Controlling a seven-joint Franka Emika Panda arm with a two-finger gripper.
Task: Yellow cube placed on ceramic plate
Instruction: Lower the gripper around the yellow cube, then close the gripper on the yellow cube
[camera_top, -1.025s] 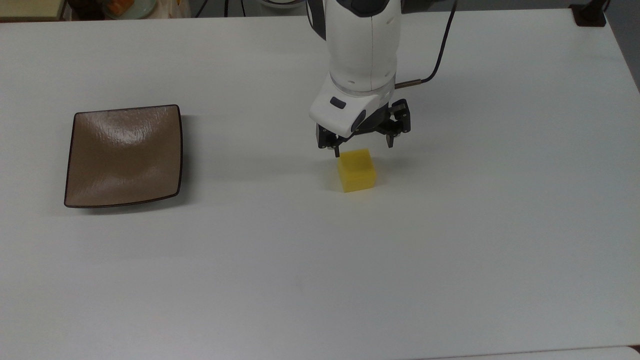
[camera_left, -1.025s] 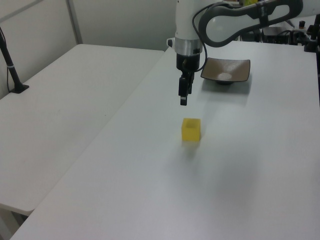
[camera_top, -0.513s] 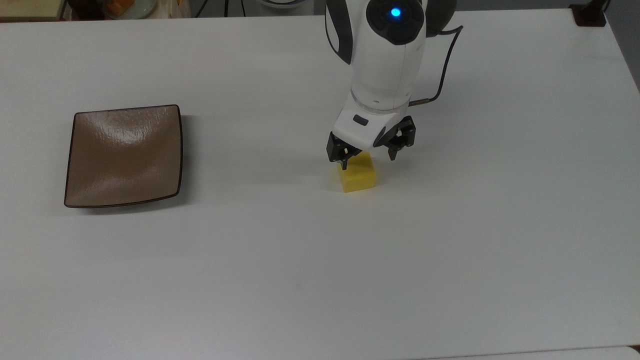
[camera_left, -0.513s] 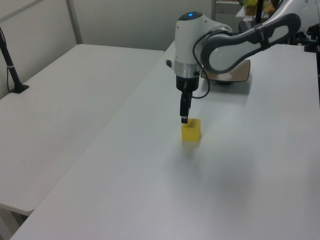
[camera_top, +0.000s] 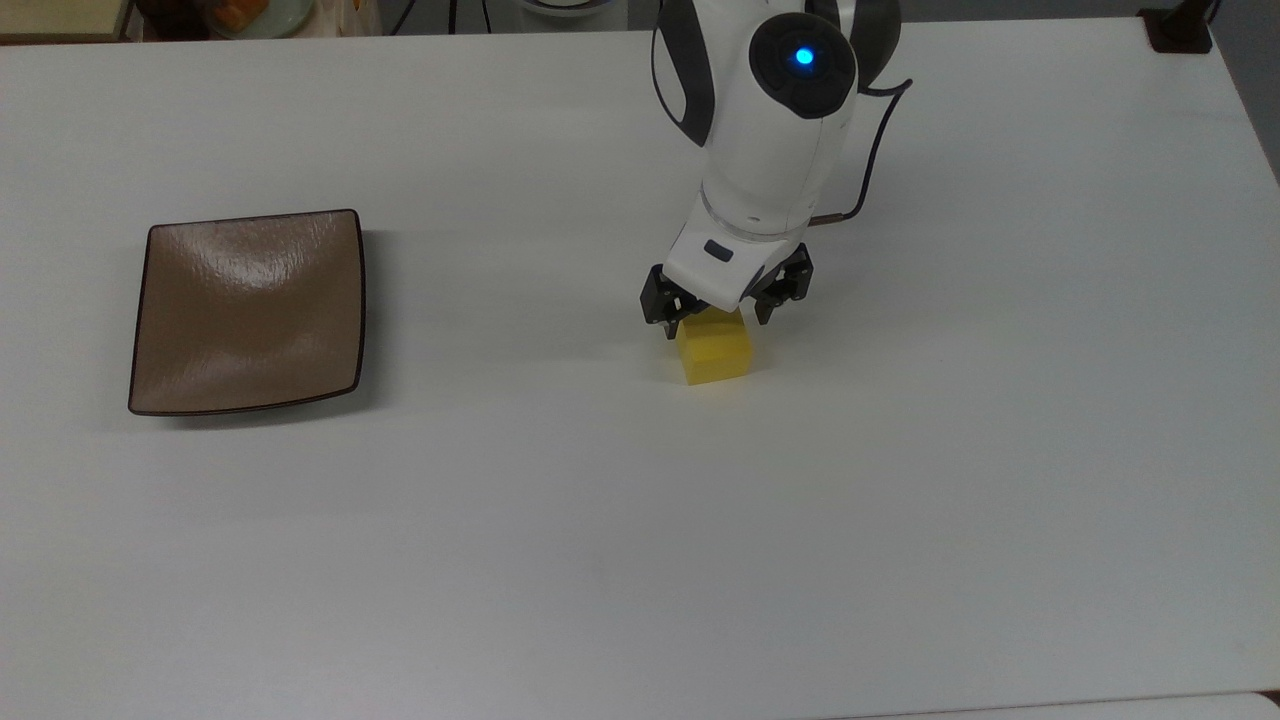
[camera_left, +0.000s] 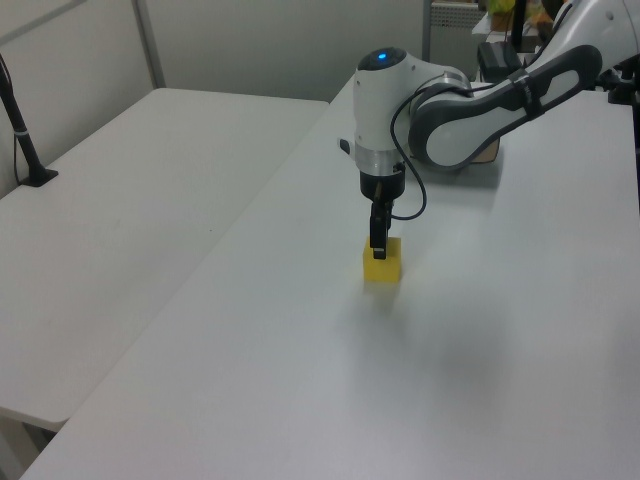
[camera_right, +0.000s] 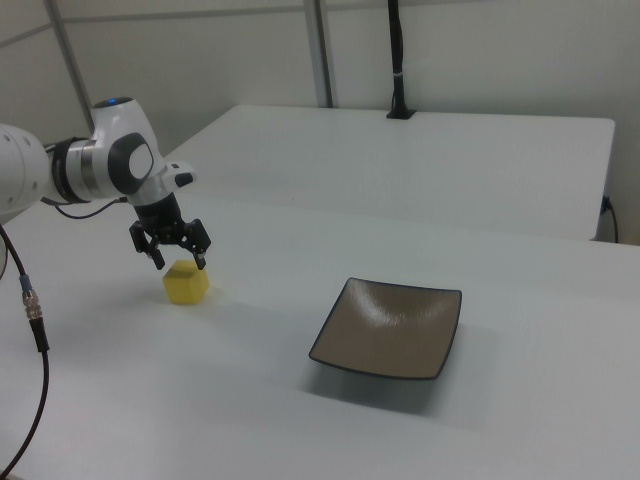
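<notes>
Your gripper (camera_top: 712, 322) is hanging right over the yellow cube (camera_top: 714, 350), its jaws spread wide and straddling the cube's top. The cube is sitting on the white bench (camera_top: 640, 520), well apart from the ceramic plate (camera_top: 247, 312) toward the top view's left.

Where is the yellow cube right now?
The cube sits on the white table near the top view's centre, directly under the open gripper, whose fingers straddle its top. The plate lies well off toward the top view's left.
</notes>
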